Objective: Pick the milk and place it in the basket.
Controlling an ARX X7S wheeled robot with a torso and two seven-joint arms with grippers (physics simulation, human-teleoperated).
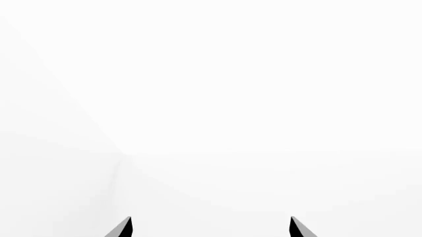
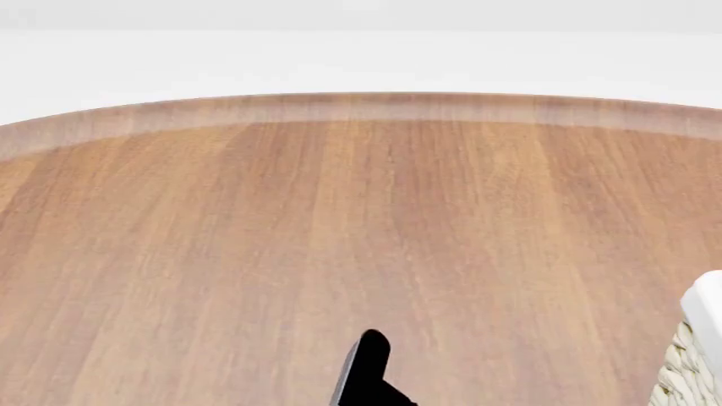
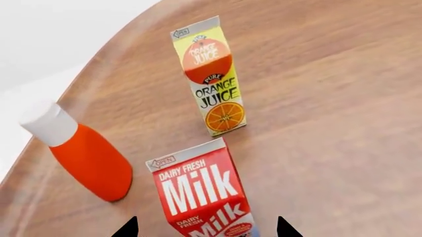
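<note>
Milk (image 3: 203,195): small gable-top carton, likely light, stiff card walls that could dent under hard squeeze, smooth printed faces so probably a bit slippery. Best taken across the flat side faces around mid-body, below the sloped whitish top, not on the gable ridge. Looks: red upper part with white "Milk" lettering and "Dairy Fresh", lower part cut off by the frame edge. Stands upright on the wooden table (image 3: 343,123), seen only in the right wrist view, directly ahead of the right gripper (image 3: 204,232). Right fingertips (image 3: 126,228) spread apart, one each side of the carton, nothing held, no contact visible.

Orange juice carton (image 3: 209,76) just beyond the milk, apart from it. Orange bottle with white cap (image 3: 89,155) beside the milk, near the table edge, small gap between.

Basket (image 2: 694,355): only a corner in the head view, at the robot's right, woven side and white lining.

Left gripper (image 1: 211,228) open, empty, facing blank white.
</note>
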